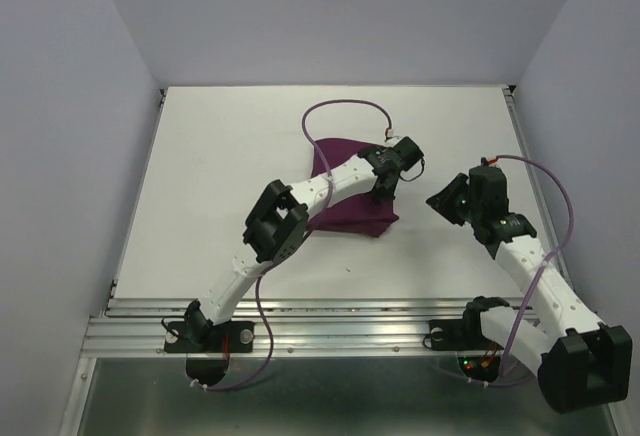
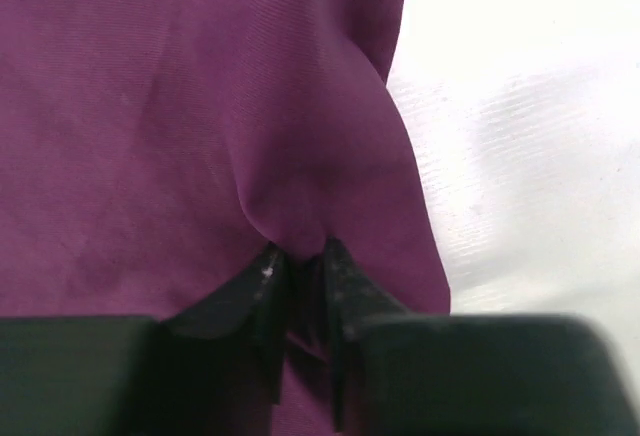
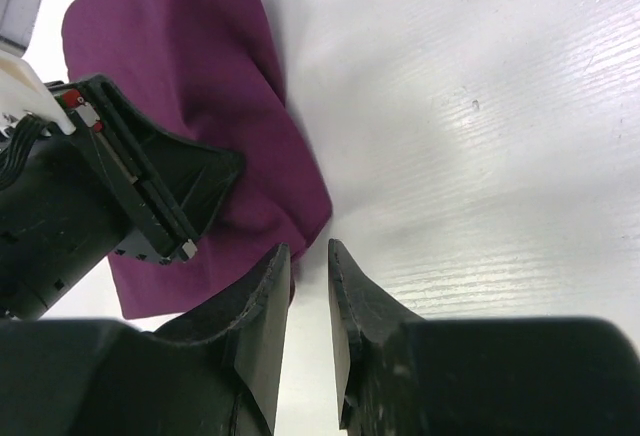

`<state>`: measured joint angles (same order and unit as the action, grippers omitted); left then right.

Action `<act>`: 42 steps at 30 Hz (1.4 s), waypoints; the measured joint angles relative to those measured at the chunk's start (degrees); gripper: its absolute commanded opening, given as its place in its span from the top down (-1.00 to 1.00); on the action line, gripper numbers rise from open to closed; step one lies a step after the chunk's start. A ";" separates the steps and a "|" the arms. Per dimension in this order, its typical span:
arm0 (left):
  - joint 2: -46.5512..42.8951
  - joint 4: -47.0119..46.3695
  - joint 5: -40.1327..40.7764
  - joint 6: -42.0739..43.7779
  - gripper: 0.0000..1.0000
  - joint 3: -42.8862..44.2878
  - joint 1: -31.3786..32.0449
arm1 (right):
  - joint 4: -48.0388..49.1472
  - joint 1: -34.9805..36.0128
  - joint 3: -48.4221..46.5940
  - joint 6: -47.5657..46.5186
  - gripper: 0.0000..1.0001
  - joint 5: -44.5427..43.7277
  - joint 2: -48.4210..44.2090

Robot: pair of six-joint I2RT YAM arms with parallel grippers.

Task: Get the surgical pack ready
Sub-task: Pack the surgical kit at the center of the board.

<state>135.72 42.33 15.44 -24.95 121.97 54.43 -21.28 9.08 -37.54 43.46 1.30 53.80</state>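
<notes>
The dark purple cloth (image 1: pixel 345 218) lies folded into a bundle at the middle of the white table. My left gripper (image 1: pixel 383 188) reaches over it to its right edge. In the left wrist view the left gripper (image 2: pixel 298 256) is shut on a raised fold of the cloth (image 2: pixel 200 106). My right gripper (image 1: pixel 438 199) hovers just right of the bundle. In the right wrist view the right gripper (image 3: pixel 308 251) is narrowly open and empty, with the cloth's (image 3: pixel 200 66) corner beside its left finger. The left gripper (image 3: pixel 150 196) shows there too. No steel tray, gauze or instruments are in view.
The white table (image 1: pixel 230 176) is walled on three sides. An aluminium rail (image 1: pixel 330 331) runs along the near edge by the arm bases. A purple cable (image 1: pixel 345 106) loops above the cloth.
</notes>
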 measured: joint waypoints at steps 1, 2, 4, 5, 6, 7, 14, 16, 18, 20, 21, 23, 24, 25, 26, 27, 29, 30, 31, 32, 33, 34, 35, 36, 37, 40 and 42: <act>0.15 -0.04 0.09 -0.33 0.95 0.07 -0.04 | 0.00 0.00 0.00 0.00 0.44 0.11 0.15; 0.20 0.39 0.17 -0.74 1.00 0.31 -0.04 | 0.07 0.00 0.00 0.02 0.44 0.33 0.55; 0.20 0.98 0.37 -0.02 1.00 0.33 0.09 | 0.17 0.00 0.00 0.13 0.45 0.87 1.38; 0.20 0.57 0.37 0.92 1.00 0.33 0.15 | 0.57 0.00 0.09 0.33 0.45 1.31 1.90; 0.20 0.28 0.22 1.25 1.00 0.33 0.20 | 1.68 0.00 0.39 0.52 0.46 2.27 2.67; 0.20 0.07 0.00 1.70 1.00 0.33 0.17 | 3.02 0.00 1.05 0.79 0.46 3.30 3.19; -1.70 -2.43 -1.62 2.25 1.00 -2.84 -0.20 | 14.03 0.00 7.61 5.92 0.47 11.06 10.95; -3.30 -3.87 -3.10 2.34 1.00 -5.11 -0.76 | 17.03 0.26 8.48 7.50 0.47 12.41 13.57; -4.52 -4.39 -4.33 2.43 1.00 -6.36 -1.20 | 20.15 0.96 8.48 8.87 0.47 13.05 16.20; -5.88 -4.59 -5.53 2.43 1.00 -6.88 -1.77 | 23.17 2.34 8.39 9.97 0.48 13.60 18.43; -6.43 -4.61 -6.10 2.38 1.00 -6.88 -2.10 | 24.61 3.30 8.02 10.51 0.47 13.86 20.02; -7.26 -4.57 -6.67 2.36 1.00 -6.88 -2.60 | 26.36 5.42 6.82 11.15 0.48 13.97 23.06; -7.52 -4.55 -6.93 2.34 1.00 -6.88 -2.78 | 27.04 6.29 6.08 11.43 0.48 14.03 24.46; -7.78 -4.52 -7.17 2.32 1.00 -6.88 -2.93 | 27.98 7.69 4.70 11.72 0.49 14.03 26.75; -7.91 -4.52 -7.43 2.32 1.00 -6.88 -3.02 | 28.24 8.15 3.91 11.85 0.50 14.05 27.71; -7.98 -4.52 -7.65 2.32 1.00 -6.88 -3.06 | 29.05 9.18 1.92 11.93 0.51 14.08 30.34; -8.00 -4.57 -8.02 2.34 1.00 -6.88 -3.06 | 30.56 10.01 -0.37 12.28 0.51 14.29 33.62; -8.00 -4.57 -8.11 2.40 1.00 -6.88 -3.06 | 31.65 10.69 -1.49 12.31 0.51 14.40 35.80; -8.00 -4.28 -7.93 2.67 1.00 -6.88 -3.08 | 32.11 10.88 -1.95 12.50 0.51 14.40 36.96; -8.00 -4.15 -8.00 2.84 1.00 -6.88 -3.19 | 32.41 10.88 -2.08 12.68 0.51 14.43 37.59; -8.00 -4.15 -8.15 2.89 1.00 -6.88 -3.32 | 32.94 10.88 -2.10 12.92 0.51 14.45 38.34; -8.02 -4.15 -8.33 2.89 1.00 -6.88 -3.41 | 33.38 10.88 -2.10 13.16 0.50 14.47 38.80; -8.04 -4.15 -8.41 2.89 1.00 -6.88 -3.43 | 33.97 10.88 -2.10 13.38 0.50 14.56 39.32; -8.04 -4.15 -8.57 2.86 1.00 -6.88 -3.45 | 34.25 10.88 -2.10 13.42 0.50 14.62 39.52; -8.04 -4.17 -8.66 2.89 1.00 -6.88 -3.45 | 34.56 10.88 -2.10 13.46 0.50 14.62 39.69; -8.09 -4.17 -8.98 2.86 1.00 -6.88 -3.54 | 35.43 10.88 -2.60 13.53 0.54 14.91 41.13; -8.22 -4.24 -9.01 2.86 1.00 -6.99 -3.58 | 35.54 10.88 -3.63 13.46 0.54 15.45 42.84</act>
<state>127.50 38.09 6.44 -22.09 114.98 50.85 14.26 19.97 -41.17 56.93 16.75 96.64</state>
